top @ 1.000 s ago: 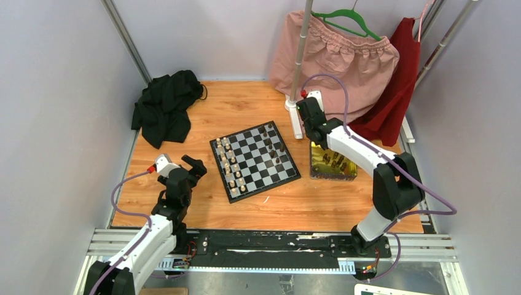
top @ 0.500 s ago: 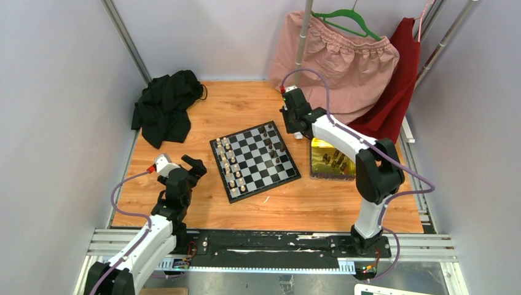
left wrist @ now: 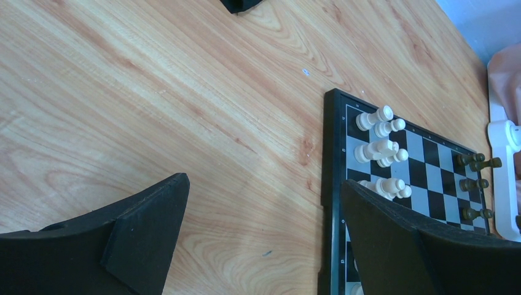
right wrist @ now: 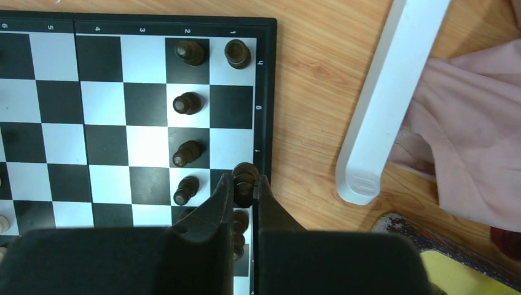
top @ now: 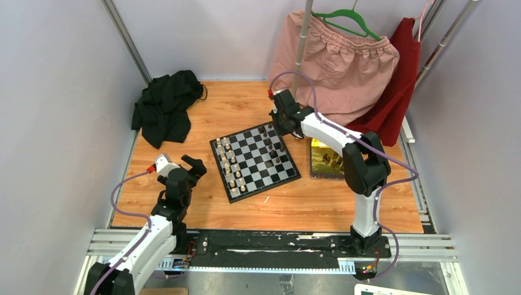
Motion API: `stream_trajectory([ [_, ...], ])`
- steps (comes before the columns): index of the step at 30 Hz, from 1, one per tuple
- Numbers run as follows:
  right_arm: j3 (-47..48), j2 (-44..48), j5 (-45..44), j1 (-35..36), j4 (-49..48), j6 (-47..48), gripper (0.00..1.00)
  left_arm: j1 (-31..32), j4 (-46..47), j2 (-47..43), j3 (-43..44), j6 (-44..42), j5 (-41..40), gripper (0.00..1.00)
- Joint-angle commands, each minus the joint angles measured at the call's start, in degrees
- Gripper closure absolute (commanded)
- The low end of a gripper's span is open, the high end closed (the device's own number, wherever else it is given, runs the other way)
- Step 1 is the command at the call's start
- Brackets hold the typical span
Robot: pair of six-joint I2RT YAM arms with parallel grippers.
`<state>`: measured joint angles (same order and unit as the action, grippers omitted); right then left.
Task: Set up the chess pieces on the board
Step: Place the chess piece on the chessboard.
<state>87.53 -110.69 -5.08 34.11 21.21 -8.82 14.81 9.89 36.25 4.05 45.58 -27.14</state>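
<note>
Right wrist: the right end effector (right wrist: 244, 187) clenches a dark piece (right wrist: 244, 173) at the 3 o'clock edge of the board (right wrist: 64, 144). The left end effector (left wrist: 263, 187) hangs released above the worktop (left wrist: 153, 92), board at its 3 o'clock

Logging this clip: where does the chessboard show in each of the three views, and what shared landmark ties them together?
Top external: chessboard mid-table, set at an angle.
Left wrist: chessboard at the right edge, cropped.
Right wrist: chessboard fills the upper left.
Shared landmark: the dark pieces along one board edge.
</note>
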Motion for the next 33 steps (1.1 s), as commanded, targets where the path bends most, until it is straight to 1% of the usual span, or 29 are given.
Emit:
stream_trajectory([
  [1, 2.6, -2.1, 1.0, 1.7, 1.7, 0.5, 1.00, -0.2, 1.0, -0.3, -0.4, -0.8, -0.5, 0.00],
  [20, 7.6, -9.0, 0.5, 2.3, 2.5, 1.6, 1.00, -0.2, 1.1, -0.2, -0.3, -0.9, -0.6, 0.00],
  [28, 7.5, -9.7, -0.2, 2.3, 2.6, 1.6, 1.00, -0.2, 1.0, -0.2, -0.3, -1.0, -0.5, 0.00],
  [30, 7.2, -9.7, -0.2, 2.3, 2.6, 1.4, 0.98, -0.2, 1.1, -0.2, -0.3, -1.0, -0.5, 0.00],
  [32, 7.0, -9.6, -0.2, 2.3, 2.6, 1.7, 0.92, -0.2, 1.0, -0.2, -0.3, -0.9, -0.5, 0.00],
  [33, 7.0, -9.5, -0.2, 2.3, 2.7, 1.7, 0.87, -0.2, 1.0, -0.2, -0.3, -1.0, -0.5, 0.00],
])
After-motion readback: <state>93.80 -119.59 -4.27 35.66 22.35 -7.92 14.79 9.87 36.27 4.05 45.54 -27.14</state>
